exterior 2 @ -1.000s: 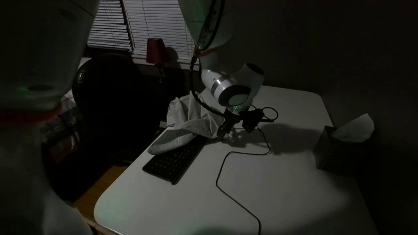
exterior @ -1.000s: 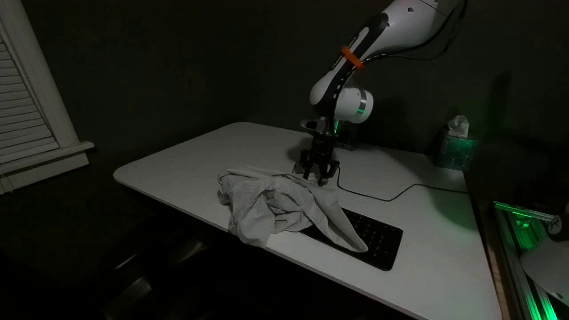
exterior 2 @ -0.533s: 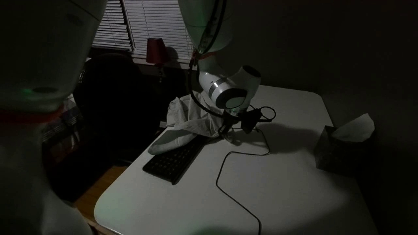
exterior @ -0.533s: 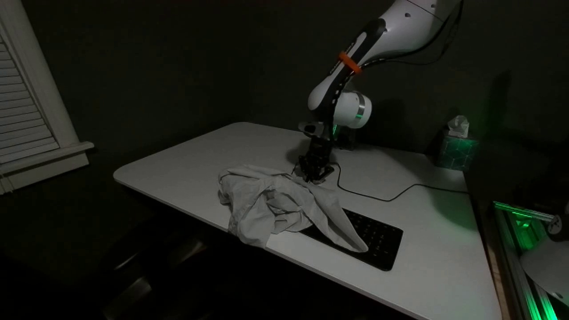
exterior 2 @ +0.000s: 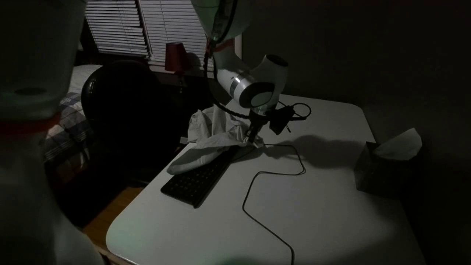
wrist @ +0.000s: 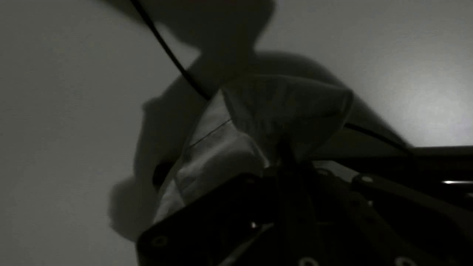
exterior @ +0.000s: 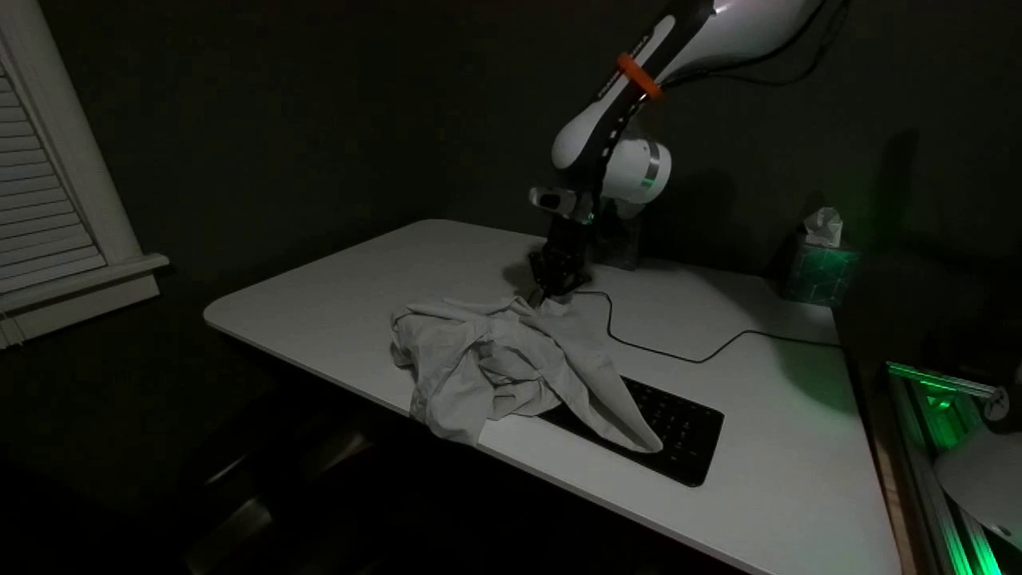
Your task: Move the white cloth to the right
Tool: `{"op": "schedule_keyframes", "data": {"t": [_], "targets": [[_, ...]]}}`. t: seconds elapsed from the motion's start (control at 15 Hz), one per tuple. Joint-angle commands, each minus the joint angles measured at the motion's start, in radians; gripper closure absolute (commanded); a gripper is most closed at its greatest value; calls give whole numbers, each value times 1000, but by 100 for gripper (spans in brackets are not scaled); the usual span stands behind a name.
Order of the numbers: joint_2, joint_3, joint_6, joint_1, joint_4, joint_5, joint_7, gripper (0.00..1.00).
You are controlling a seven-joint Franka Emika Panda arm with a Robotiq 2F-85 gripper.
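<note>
Lifting is being judged the current step: dimly seen, the cloth is apparently being pinched by the gripper, the rest being borne by desk and keyboard; a rightward carry is being called for next.

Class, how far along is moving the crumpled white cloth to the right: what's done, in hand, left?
Done: the black gripper looks closed on a fold of the crumpled white cloth. In hand: that fold, apparently raised to a peak at the gripper. Left: probably the rightward carry and release, as the cloth's bulk lies bunched on the white tabletop, partly over the flat black keyboard.
</note>
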Motion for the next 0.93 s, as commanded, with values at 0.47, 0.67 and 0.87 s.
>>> {"op": "schedule_keyframes", "data": {"t": [0.47,0.67,0.87], "targets": [[-428,-62,233,62,-216,-11,268,99],[-537,-71,316,42,-250,-11,266,99],[-627,-82,323,18,-271,1,316,99]]}}
